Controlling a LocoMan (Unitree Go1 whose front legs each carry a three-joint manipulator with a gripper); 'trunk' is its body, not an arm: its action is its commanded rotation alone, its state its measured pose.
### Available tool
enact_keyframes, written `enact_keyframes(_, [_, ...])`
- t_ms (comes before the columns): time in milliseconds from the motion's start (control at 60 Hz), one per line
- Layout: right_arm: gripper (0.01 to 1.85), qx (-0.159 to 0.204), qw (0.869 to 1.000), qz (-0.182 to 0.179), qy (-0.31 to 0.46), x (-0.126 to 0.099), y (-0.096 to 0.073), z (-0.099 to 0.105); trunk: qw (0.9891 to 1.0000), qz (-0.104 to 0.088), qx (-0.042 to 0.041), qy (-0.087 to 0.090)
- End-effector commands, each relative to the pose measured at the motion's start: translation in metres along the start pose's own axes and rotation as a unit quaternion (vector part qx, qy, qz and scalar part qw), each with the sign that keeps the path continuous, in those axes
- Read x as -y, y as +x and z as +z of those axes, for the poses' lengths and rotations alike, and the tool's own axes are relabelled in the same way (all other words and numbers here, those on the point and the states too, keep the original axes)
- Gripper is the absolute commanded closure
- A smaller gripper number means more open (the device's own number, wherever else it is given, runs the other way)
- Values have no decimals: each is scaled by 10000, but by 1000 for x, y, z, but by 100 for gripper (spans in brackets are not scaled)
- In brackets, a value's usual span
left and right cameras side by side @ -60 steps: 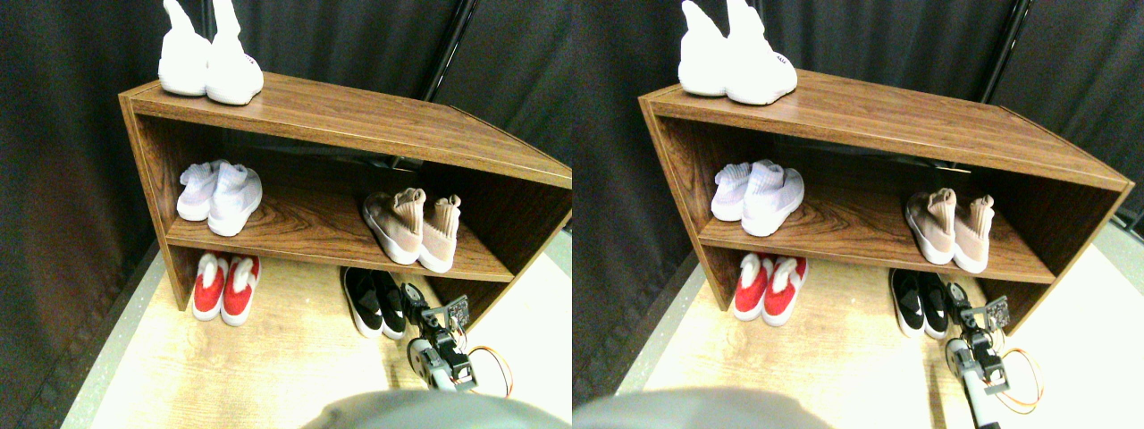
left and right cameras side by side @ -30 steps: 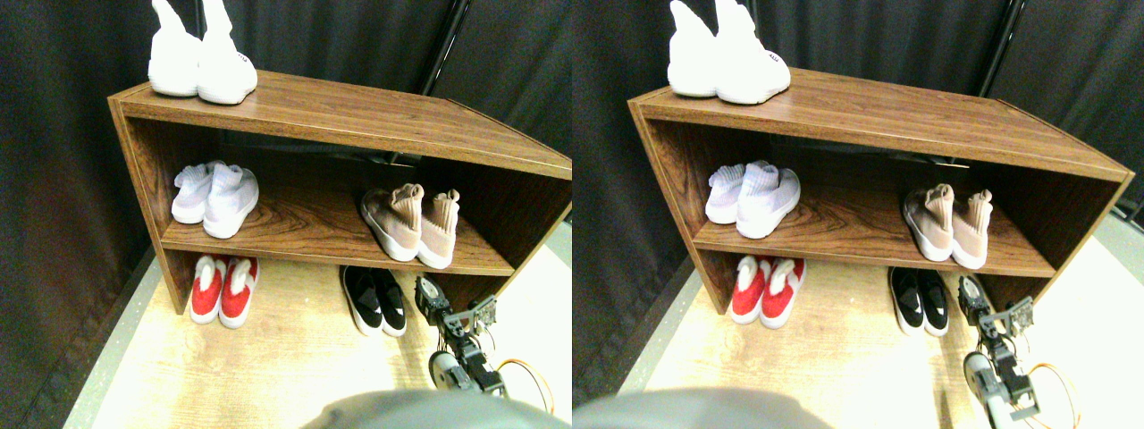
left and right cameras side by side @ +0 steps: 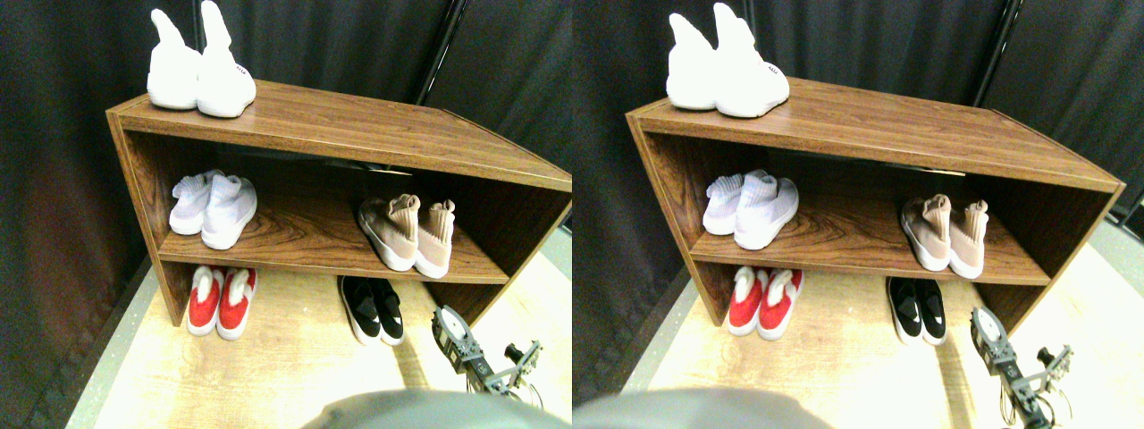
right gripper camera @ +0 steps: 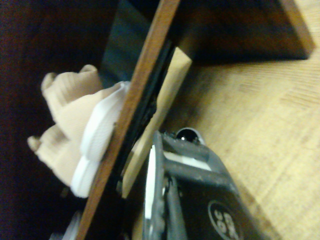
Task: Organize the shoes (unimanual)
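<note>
The beige-tan pair (left and right cameras side by side: 407, 234) with white soles stands side by side on the right of the middle shelf; in the wrist view the beige-tan pair (right gripper camera: 75, 130) shows close behind the shelf's front edge (right gripper camera: 134, 116). On the floor under that shelf, toes toward me, sits the black pair (left and right cameras side by side: 374, 309) with white soles. My right gripper (left and right cameras side by side: 450, 327) hovers low over the floor to the right of the black pair, apart from it, with nothing in it. Its dark jaw frame (right gripper camera: 186, 192) fills the lower part of the wrist view.
The wooden shoe rack (left and right cameras side by side: 357, 125) stands against a dark curtain. An all-white high-cuff pair (left and right cameras side by side: 197, 79) is on its top, another white pair (left and right cameras side by side: 214, 210) on the middle shelf's left, and a red-and-white pair (left and right cameras side by side: 219, 300) on the floor below. Light wood floor (left and right cameras side by side: 286, 366) lies before the rack.
My right gripper has drawn back from beside the black pair, toward the lower right. The whole view has shifted slightly. No shoe has moved.
</note>
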Motion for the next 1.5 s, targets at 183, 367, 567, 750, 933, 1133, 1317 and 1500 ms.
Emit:
enact_keyframes(183, [180,-225,9967,737,-243,-41,-35,-6,9995,-36,324,27])
enact_keyframes(367, [180,-408,9933,1045,-261,-57,-43,-10,9990,-38,437,31])
enact_keyframes(567, [180,-499,9901,1298,-212,-75,-49,-16,9985,-48,537,37])
enact_keyframes(750, [180,-513,9888,1388,-167,-82,-49,-22,9984,-48,554,32])
enact_keyframes(933, [180,-549,9887,1389,-105,-84,-50,-27,9986,-51,530,28])
enact_keyframes(1133, [180,-538,9886,1396,-160,-81,-49,-28,9987,-87,504,26])
enact_keyframes(1317, [180,-464,9893,1364,-246,-81,-51,-27,9988,-107,477,40])
enact_keyframes(1500, [180,-469,9883,1426,-285,-82,-54,-25,9988,-136,467,64])
